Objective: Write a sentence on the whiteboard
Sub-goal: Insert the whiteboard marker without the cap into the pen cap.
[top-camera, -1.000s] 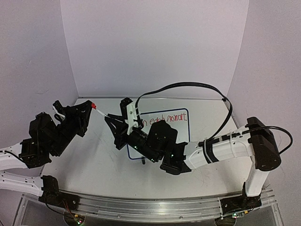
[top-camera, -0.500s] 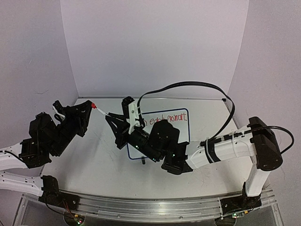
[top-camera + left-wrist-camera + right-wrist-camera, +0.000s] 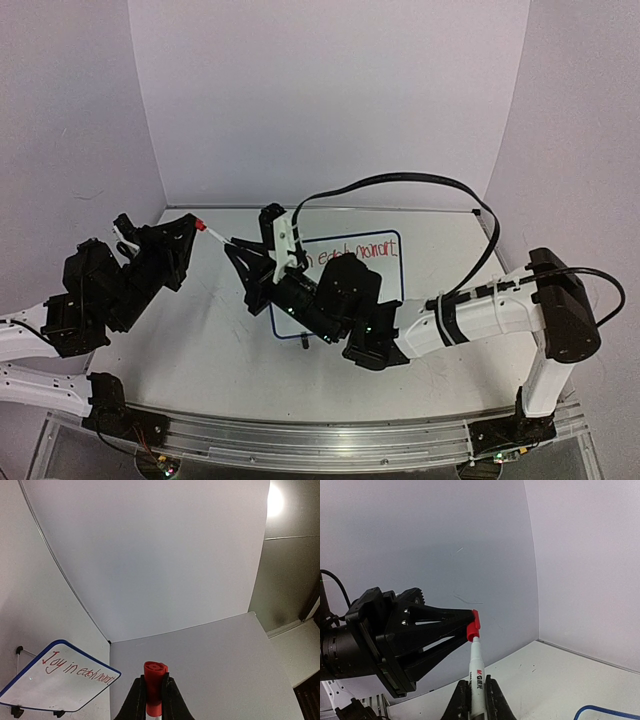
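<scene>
The whiteboard lies right of centre, partly under my right arm; in the left wrist view it sits at lower left, and its blue corner shows in the right wrist view. The sentence is in red letters, read in the left wrist view as "Joy in each moment". My right gripper is shut on a white marker. My left gripper is shut on the red cap at the marker's tip.
White walls enclose the table at the back and both sides. The right arm's black cable arcs above the board. Scuffed tabletop lies in front of the arms, and a metal rail runs along the near edge.
My right wrist has shifted slightly to the right and its cable has swung with it. The marker and cap stay held between the two grippers.
</scene>
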`<state>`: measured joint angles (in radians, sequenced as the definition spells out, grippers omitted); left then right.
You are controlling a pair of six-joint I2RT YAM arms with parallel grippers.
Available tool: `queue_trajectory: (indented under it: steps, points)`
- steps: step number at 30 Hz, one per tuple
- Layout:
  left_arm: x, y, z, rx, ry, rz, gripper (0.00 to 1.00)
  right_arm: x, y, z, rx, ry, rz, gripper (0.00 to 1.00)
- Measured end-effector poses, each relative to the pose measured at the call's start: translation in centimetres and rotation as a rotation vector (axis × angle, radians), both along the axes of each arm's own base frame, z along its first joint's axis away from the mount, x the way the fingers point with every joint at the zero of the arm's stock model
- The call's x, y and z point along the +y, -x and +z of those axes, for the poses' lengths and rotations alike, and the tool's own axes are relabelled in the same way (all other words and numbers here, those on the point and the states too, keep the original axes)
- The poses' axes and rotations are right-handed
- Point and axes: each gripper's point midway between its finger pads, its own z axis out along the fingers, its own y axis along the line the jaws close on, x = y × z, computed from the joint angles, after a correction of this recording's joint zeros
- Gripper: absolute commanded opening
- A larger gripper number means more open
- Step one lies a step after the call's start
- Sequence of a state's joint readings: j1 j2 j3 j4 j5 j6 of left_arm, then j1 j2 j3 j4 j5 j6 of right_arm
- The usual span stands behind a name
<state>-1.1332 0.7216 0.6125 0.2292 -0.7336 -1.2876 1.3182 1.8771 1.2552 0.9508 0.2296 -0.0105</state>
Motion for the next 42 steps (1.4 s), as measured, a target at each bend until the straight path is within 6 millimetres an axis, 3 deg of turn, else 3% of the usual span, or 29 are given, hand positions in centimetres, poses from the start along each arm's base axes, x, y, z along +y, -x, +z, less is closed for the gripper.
queue_trajectory:
  steps: [8,42]
  points:
    - [0.24,0.00,0.43,-0.006,0.024,0.007,0.00,0.37,-0.12,0.60,-0.002,-0.010,-0.001,0.00]
    - [0.42,0.16,-0.05,-0.005,0.021,0.003,0.00,0.34,0.09,-0.17,0.025,-0.021,0.019,0.00]
